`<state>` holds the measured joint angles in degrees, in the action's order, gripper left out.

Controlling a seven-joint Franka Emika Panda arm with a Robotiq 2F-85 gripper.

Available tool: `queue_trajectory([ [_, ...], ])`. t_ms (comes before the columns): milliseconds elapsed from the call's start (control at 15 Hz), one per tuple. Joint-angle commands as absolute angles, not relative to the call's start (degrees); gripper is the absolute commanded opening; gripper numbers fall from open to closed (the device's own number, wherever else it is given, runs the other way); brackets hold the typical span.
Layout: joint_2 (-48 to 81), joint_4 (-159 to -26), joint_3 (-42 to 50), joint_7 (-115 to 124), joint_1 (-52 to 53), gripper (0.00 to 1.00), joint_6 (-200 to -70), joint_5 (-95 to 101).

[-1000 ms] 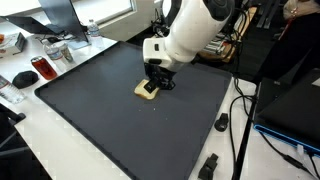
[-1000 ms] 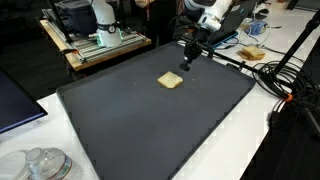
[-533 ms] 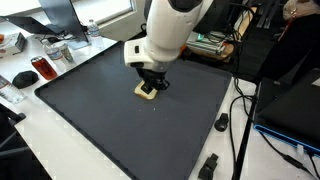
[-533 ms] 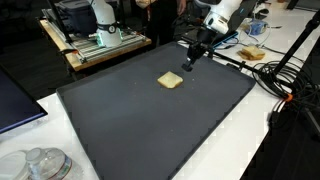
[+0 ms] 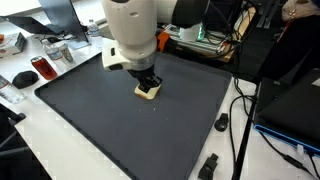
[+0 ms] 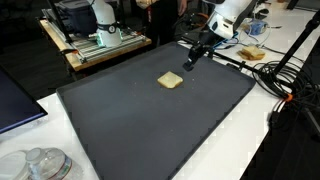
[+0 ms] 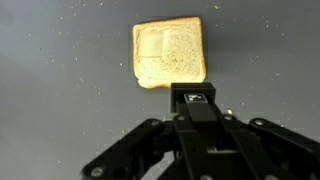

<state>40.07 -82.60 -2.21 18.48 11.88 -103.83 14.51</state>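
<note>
— One slice of toast (image 6: 171, 81) lies flat on the dark mat (image 6: 140, 125); where does the gripper (image 6: 190, 59) stand in relation to it?

— Above and just beside it. In an exterior view the gripper hangs in the air off the slice's far edge, clear of the mat. In the wrist view the slice (image 7: 169, 53) fills the upper middle of the frame, with the gripper (image 7: 194, 100) just below it and not touching.

— How do the jaws stand?

— Drawn mostly together, with nothing between them. The toast lies free.

— What does the other outside camera add?

— There the white arm (image 5: 133, 30) covers much of the scene; the gripper (image 5: 148, 80) hangs low over the slice (image 5: 148, 91), whose pale edge shows beneath it.

— What surrounds the mat?

— A white table (image 5: 60, 140) carries it. A red can (image 5: 41, 67) and a black computer mouse (image 5: 23, 77) sit off one corner; black cables (image 5: 240, 110) run along the opposite side. More slices rest on the table beyond the mat's far corner.
</note>
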Motion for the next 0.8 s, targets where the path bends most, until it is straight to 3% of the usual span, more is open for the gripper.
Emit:
queue_trajectory([
  [0,43.9,-74.9,-2.7,12.0,9.6,0.06,-97.7,9.3],
  [733,53.3,-58.8,-2.5,3.0,3.0,0.06,-88.4,0.5],
])
